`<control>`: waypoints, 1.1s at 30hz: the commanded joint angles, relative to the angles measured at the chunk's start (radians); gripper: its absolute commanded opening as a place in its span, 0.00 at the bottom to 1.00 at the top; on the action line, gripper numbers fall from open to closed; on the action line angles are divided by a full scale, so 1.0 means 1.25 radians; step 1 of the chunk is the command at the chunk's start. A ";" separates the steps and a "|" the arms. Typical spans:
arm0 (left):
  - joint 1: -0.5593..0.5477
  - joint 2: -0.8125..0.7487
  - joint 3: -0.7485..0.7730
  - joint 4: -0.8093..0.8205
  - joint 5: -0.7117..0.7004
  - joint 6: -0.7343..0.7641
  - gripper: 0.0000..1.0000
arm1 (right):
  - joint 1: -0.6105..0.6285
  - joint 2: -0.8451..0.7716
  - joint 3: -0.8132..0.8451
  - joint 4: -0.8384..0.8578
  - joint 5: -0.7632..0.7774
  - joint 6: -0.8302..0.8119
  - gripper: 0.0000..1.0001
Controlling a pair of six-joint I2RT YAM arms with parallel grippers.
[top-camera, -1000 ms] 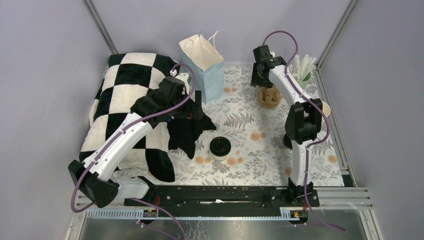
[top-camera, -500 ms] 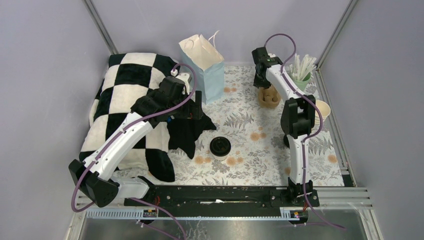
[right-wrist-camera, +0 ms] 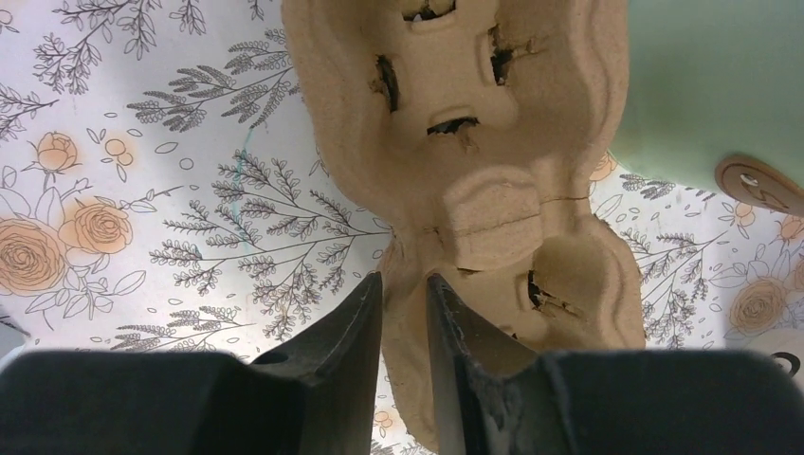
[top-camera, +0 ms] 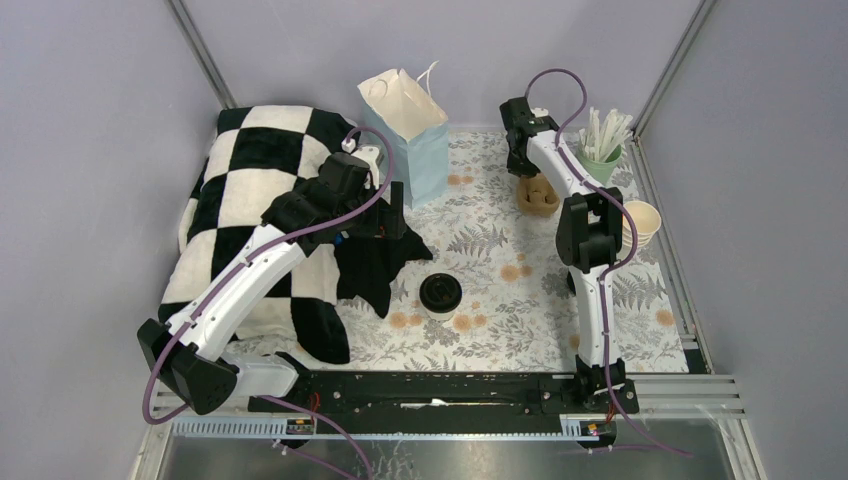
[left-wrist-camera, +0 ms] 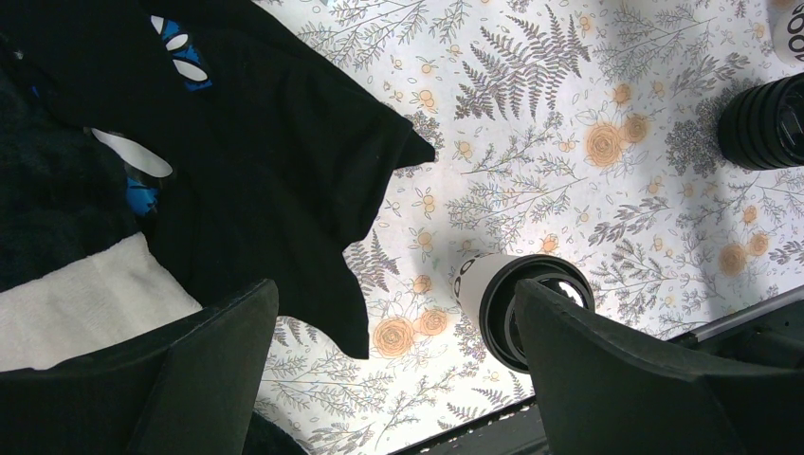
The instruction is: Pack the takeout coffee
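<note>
The takeout coffee point(top-camera: 440, 293), a white cup with a black lid and dark lettering, stands on the floral cloth mid-table. In the left wrist view it point(left-wrist-camera: 493, 289) sits partly behind my right finger. My left gripper point(top-camera: 392, 212) is open and empty, hovering over a black cloth point(top-camera: 375, 262) to the cup's upper left; it also shows in the left wrist view point(left-wrist-camera: 393, 294). My right gripper point(top-camera: 520, 165) is at the far right, its jaws point(right-wrist-camera: 405, 289) closing on the rim of a brown cardboard cup carrier point(right-wrist-camera: 474, 142), which also shows in the top view point(top-camera: 540, 196).
A light blue paper bag point(top-camera: 415, 140) stands open at the back centre. A black-and-white checkered blanket point(top-camera: 250, 180) covers the left side. A green cup of sticks point(top-camera: 605, 145) and a stack of cream cups point(top-camera: 640, 222) stand at the right edge.
The right arm has folded in, its elbow moving left and back, and its wrist has shifted slightly left over the carrier. The left arm and the coffee have not moved.
</note>
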State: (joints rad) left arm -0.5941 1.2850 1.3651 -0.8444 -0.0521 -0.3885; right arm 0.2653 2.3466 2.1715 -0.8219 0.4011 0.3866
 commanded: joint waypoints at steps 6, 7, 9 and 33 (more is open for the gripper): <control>0.004 -0.006 0.025 0.024 0.006 0.011 0.99 | -0.004 0.026 0.058 0.014 0.039 -0.030 0.28; 0.004 -0.006 0.025 0.024 0.007 0.011 0.99 | -0.005 0.028 0.061 0.014 0.040 -0.032 0.28; 0.004 -0.006 0.023 0.024 0.007 0.011 0.99 | -0.004 0.033 0.067 0.011 0.035 -0.033 0.27; 0.004 -0.001 0.021 0.033 0.030 0.004 0.99 | -0.001 -0.035 0.063 -0.074 0.103 -0.033 0.00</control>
State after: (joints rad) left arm -0.5941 1.2850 1.3651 -0.8444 -0.0303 -0.3889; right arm 0.2653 2.3978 2.2692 -0.8841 0.4435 0.3477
